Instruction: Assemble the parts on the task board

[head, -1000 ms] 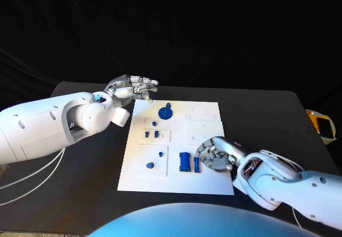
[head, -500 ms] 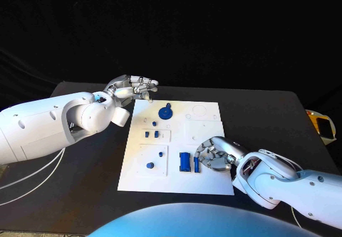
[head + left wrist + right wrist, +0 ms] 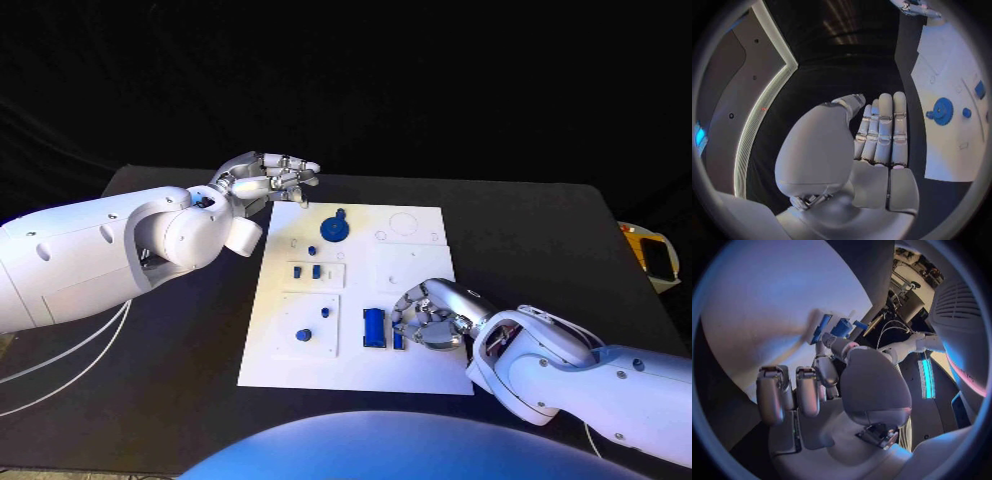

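The white task board [image 3: 411, 262] lies mid-table. On it sit a blue gear [image 3: 333, 228], two small blue pieces [image 3: 306, 271], a blue knob [image 3: 304, 335], a wide blue bar [image 3: 374, 327] and a narrow blue bar [image 3: 398, 338]. My right hand [image 3: 433, 316] is low over the board's near right part, fingers curled, its fingertips at the narrow bar [image 3: 821, 328]; whether they grip it is unclear. My left hand [image 3: 268, 177] hovers over the board's far left corner and holds nothing; its fingers [image 3: 881, 127] lie straight side by side. The gear [image 3: 942, 110] is beside them.
The black table [image 3: 534, 230] reaches well beyond the board on every side. A yellow-and-white object [image 3: 653, 256] sits just off the table's right edge. White cables [image 3: 72, 360] hang below my left arm.
My right hand has crept left toward the blue bars and now covers part of the narrow one. The left hand has not moved.
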Controlling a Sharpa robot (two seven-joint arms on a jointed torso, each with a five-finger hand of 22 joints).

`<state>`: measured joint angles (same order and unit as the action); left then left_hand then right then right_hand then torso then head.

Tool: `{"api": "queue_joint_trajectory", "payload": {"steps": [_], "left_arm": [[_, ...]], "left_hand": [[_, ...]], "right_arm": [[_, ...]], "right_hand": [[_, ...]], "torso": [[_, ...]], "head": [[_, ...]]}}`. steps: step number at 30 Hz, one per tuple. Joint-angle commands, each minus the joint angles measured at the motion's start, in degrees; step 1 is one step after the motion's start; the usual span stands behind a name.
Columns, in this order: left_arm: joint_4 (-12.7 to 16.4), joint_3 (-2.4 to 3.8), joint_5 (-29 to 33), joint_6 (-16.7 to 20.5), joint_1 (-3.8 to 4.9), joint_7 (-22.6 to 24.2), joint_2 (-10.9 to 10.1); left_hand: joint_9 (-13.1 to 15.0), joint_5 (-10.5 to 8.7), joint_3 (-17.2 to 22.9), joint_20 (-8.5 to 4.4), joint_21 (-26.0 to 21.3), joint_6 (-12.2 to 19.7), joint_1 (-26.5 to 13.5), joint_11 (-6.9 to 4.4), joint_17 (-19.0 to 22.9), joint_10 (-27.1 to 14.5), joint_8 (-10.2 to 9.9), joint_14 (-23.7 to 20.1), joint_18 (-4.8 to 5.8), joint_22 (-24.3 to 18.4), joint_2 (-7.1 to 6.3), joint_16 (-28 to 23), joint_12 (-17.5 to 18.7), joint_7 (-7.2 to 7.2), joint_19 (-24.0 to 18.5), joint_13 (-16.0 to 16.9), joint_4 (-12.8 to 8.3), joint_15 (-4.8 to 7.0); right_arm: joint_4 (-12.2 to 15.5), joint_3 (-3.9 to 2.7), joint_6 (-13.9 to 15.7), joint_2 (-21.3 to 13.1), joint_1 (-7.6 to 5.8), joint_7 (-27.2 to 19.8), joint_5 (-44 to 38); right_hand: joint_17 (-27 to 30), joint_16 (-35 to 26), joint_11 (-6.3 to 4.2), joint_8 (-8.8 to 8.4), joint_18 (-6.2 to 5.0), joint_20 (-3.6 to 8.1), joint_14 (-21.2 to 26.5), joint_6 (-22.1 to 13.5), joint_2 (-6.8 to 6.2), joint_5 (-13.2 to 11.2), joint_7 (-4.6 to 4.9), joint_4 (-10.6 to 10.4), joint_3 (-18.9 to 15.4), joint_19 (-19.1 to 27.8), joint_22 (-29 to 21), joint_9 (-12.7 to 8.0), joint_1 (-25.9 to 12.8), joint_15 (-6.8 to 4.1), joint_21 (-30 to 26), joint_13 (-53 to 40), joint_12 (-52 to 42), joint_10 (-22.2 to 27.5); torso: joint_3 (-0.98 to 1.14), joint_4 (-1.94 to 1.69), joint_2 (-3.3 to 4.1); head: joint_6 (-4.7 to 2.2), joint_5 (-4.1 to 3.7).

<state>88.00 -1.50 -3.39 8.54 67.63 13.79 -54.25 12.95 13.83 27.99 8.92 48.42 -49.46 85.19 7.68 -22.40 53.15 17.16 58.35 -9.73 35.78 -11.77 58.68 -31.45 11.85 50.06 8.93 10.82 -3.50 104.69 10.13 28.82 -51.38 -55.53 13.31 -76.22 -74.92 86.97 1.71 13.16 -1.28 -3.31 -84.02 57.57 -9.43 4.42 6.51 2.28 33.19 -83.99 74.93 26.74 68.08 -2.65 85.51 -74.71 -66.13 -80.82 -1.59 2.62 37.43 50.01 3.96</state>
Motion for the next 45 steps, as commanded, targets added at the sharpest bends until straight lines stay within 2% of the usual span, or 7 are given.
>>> {"api": "queue_joint_trajectory", "payload": {"steps": [1, 18, 22, 27, 31, 38, 45], "left_arm": [[0.15, 0.04, 0.32, -0.74, 0.03, 0.32, 0.08], [0.03, 0.04, 0.32, -0.75, 0.03, 0.36, 0.13], [-0.03, 0.04, 0.32, -0.77, 0.03, 0.36, 0.16], [-0.04, 0.04, 0.32, -0.88, 0.03, 0.35, 0.24], [-0.05, 0.03, 0.32, -0.92, 0.03, 0.33, 0.28], [-0.05, 0.03, 0.32, -0.98, 0.03, 0.31, 0.34], [-0.05, 0.03, 0.32, -0.98, 0.03, 0.3, 0.32]], "left_hand": [[0.06, 0.33, 0.29, 0.03, -0.31, 0.4, -0.35, -0.09, 0.08, -0.34, 0.39, -0.53, -0.78, -0.05, 0.27, 0.31, -0.25, -0.11, 0.26, -0.05, -0.09, 0.06], [0.07, 0.3, 0.45, 0.0, -0.26, 0.43, -0.3, -0.08, 0.11, -0.4, 0.44, -0.54, -0.78, 0.0, 0.31, 0.32, -0.37, -0.1, 0.29, -0.08, -0.23, 0.07], [0.07, 0.3, 0.45, 0.0, -0.26, 0.43, -0.3, -0.08, 0.11, -0.4, 0.44, -0.54, -0.78, 0.0, 0.31, 0.32, -0.37, -0.1, 0.29, -0.08, -0.23, 0.07], [0.07, 0.3, 0.45, 0.0, -0.26, 0.43, -0.3, -0.08, 0.11, -0.4, 0.44, -0.54, -0.78, 0.0, 0.31, 0.32, -0.37, -0.1, 0.29, -0.08, -0.23, 0.07], [0.07, 0.3, 0.45, 0.0, -0.26, 0.43, -0.3, -0.08, 0.11, -0.4, 0.44, -0.54, -0.78, 0.0, 0.31, 0.32, -0.37, -0.1, 0.29, -0.08, -0.23, 0.07], [0.07, 0.3, 0.45, 0.0, -0.26, 0.43, -0.3, -0.08, 0.11, -0.4, 0.44, -0.54, -0.78, 0.0, 0.31, 0.32, -0.37, -0.1, 0.29, -0.08, -0.23, 0.07], [0.07, 0.3, 0.45, 0.0, -0.26, 0.43, -0.3, -0.08, 0.11, -0.4, 0.44, -0.54, -0.78, 0.0, 0.31, 0.32, -0.37, -0.1, 0.29, -0.08, -0.23, 0.07]], "right_arm": [[-0.11, 0.03, 1.17, 0.07, 0.14, 0.83, -1.77], [1.31, 0.01, 7.09, -0.98, 0.18, -6.2, 0.29], [2.12, 0.0, 6.53, -1.47, 0.16, -7.71, 1.53], [2.29, 0.0, 4.12, -1.19, 0.15, -6.93, 1.68], [2.15, 0.0, 2.12, -0.63, 0.16, -5.59, 1.21], [1.64, 0.01, 0.6, 0.5, 0.17, -3.16, -0.07], [1.17, 0.01, 0.09, 1.34, 0.23, -1.97, -0.75]], "right_hand": [[-7.24, 0.04, -0.28, -0.14, 0.2, -0.39, -4.39, 0.44, -0.69, -0.32, -0.24, 0.03, -0.37, -4.11, 13.64, -0.09, 0.27, 0.22, -0.35, 0.02, -0.28, -0.08], [-7.36, 0.08, -0.28, 0.2, 0.19, -0.33, -4.42, 0.91, -1.02, -0.22, -0.26, 0.81, -1.09, -4.08, 13.62, -0.23, 1.36, 0.19, -0.43, -0.97, -1.88, -0.55], [-7.49, 0.13, -1.05, 3.15, 0.18, 0.01, -4.45, 2.84, -1.34, 0.17, -1.34, 0.46, -3.07, -4.1, 13.62, 1.14, 0.88, -0.35, -0.43, -1.72, -3.1, -0.82], [-7.62, 0.13, -2.75, 11.9, 0.18, 1.47, -4.5, 1.91, -1.47, -0.76, -3.49, -0.31, -6.41, -4.11, 13.62, 7.85, 0.92, -2.02, -0.46, -2.75, -4.92, -1.28], [-7.65, 0.11, -3.3, 17.76, 0.2, 1.91, -4.52, -0.4, -1.78, -1.41, -3.99, -1.29, -8.34, -4.14, 13.63, 12.16, 0.71, -2.35, -0.44, -4.37, -7.56, -2.28], [-7.79, 0.15, -3.67, 21.01, 0.25, 2.22, -4.55, -1.23, -2.3, -1.61, -4.45, -1.87, -9.83, -4.25, 13.71, 14.2, 0.61, -2.67, -0.2, -5.91, -9.99, -3.28], [-7.98, 0.22, -3.81, 21.91, 0.3, 2.33, -4.59, -1.5, -2.34, -1.64, -4.6, -2.05, -10.23, -4.33, 13.77, 14.73, 0.69, -2.79, 0.02, -6.29, -10.59, -3.52]], "torso": [[-0.01, 0.05, -0.03], [0.01, 0.01, -0.05], [-0.02, 0.05, -0.09], [-0.01, 0.0, -0.02], [-0.01, -0.05, 0.02], [-0.02, -0.03, 0.03], [0.01, -0.01, 0.06]], "head": [[-0.01, 0.02], [-0.01, -0.04], [-0.01, -0.08], [-0.01, -0.12], [-0.01, -0.2], [-0.01, -0.19], [-0.01, -0.16]]}}
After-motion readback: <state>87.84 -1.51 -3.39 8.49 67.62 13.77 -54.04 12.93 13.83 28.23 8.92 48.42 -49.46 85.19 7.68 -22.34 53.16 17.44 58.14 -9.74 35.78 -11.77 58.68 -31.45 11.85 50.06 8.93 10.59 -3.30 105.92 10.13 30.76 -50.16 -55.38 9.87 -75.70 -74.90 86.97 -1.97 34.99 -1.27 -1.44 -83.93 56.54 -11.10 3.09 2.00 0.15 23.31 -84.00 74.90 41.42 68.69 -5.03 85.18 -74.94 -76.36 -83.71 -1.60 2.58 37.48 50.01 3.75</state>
